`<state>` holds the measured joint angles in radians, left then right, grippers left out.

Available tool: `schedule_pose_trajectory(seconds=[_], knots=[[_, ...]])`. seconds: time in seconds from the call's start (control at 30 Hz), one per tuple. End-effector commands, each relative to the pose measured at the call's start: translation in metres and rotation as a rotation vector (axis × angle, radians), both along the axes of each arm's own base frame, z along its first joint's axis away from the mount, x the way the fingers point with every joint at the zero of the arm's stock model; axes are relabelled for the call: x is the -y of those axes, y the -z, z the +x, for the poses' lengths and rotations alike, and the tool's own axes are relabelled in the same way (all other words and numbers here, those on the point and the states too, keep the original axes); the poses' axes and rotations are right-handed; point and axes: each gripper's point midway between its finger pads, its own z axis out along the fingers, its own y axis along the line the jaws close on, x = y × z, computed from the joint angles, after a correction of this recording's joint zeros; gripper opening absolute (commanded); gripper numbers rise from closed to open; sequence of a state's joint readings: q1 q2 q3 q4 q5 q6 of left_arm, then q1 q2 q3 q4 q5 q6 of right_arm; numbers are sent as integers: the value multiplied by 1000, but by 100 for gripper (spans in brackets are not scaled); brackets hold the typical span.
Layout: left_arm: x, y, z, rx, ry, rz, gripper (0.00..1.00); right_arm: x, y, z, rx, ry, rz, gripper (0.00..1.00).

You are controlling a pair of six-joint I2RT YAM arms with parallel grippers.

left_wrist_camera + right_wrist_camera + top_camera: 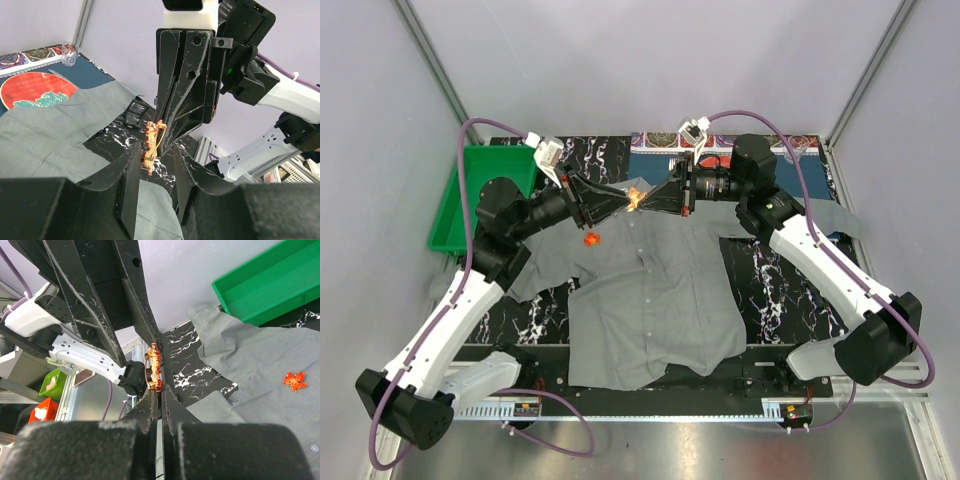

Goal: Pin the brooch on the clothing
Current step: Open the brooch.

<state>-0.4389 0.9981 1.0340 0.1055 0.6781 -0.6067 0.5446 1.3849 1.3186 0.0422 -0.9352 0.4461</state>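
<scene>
Upper centre of the top view, the two arms meet tip to tip above the collar of the grey shirt (pixel 660 290). The right pincer (pixel 160 390) is clamped shut on the gold brooch (pixel 154 371). The left pincer (pixel 156 152) stands partly open, a finger either side of it. The shirt lies spread on the marbled worktop (pixel 770 285), with a red leaf ornament (pixel 591 240) left of its buttons.

You're working in a robotics lab cell. Pale blank walls (pixel 650 60) and aluminium frame posts (pixel 427 60) box in a black marbled table (pixel 775 290). The left arm (pixel 450 320) and right arm (pixel 820 260) are bolted at its near edge. Purple cables (pixel 468 170) loop free, and a green bin (pixel 470 200) sits at its far left corner.
</scene>
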Motion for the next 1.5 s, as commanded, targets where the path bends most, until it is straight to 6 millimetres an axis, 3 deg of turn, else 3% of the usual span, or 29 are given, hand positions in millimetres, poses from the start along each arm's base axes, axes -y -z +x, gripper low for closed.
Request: schedule_pose_trajectory(seconds=[0.0, 0.33, 0.57, 0.77, 1.47], knots=[[3, -24, -6, 36, 27, -57, 33, 0, -23, -11, 67, -16, 50, 0], [5, -19, -2, 21, 20, -48, 28, 0, -25, -13, 66, -27, 55, 0], [5, -20, 0, 22, -1, -36, 18, -1, -24, -15, 65, -30, 54, 0], [6, -19, 3, 25, -17, -14, 17, -1, -25, -16, 75, -31, 53, 0], [12, 9, 14, 43, -111, 171, 9, -6, -29, -14, 62, -13, 56, 0]])
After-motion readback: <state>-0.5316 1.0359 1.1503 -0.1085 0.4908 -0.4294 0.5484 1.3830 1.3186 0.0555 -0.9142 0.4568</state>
